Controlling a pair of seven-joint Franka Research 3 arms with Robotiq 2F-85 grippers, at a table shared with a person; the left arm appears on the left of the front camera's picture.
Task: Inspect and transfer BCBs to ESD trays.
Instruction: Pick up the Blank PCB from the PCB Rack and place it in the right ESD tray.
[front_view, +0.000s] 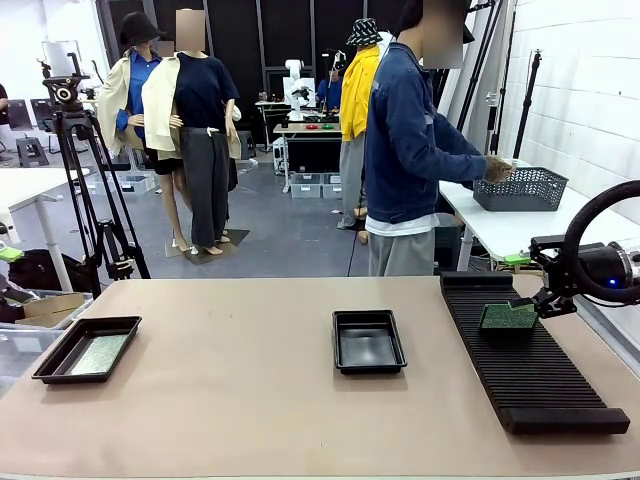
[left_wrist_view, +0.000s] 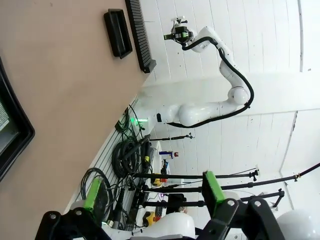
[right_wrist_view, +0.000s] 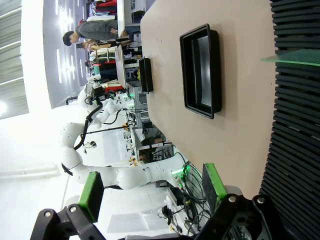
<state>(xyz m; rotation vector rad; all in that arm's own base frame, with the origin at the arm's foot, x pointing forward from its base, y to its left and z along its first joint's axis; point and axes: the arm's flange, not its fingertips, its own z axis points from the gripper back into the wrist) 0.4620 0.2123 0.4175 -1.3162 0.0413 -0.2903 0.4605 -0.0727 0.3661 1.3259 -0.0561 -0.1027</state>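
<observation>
Front view: a speckled green flat circuit board (front_view: 98, 355) lies in the glossy black plastic tray (front_view: 50, 368) at 9 o'clock. A second board (front_view: 508, 317) sits in the ribbed black rack (front_view: 540, 385) at 3 o'clock. Wrist views: left gripper (left_wrist_view: 152, 189) and right gripper (right_wrist_view: 152, 182) are both spread and empty.

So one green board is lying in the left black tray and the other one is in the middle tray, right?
Not quite. One green board does lie in the left tray, but the other board sits on the black slotted rack at the right, not in the middle tray. The front view shows it.
</observation>
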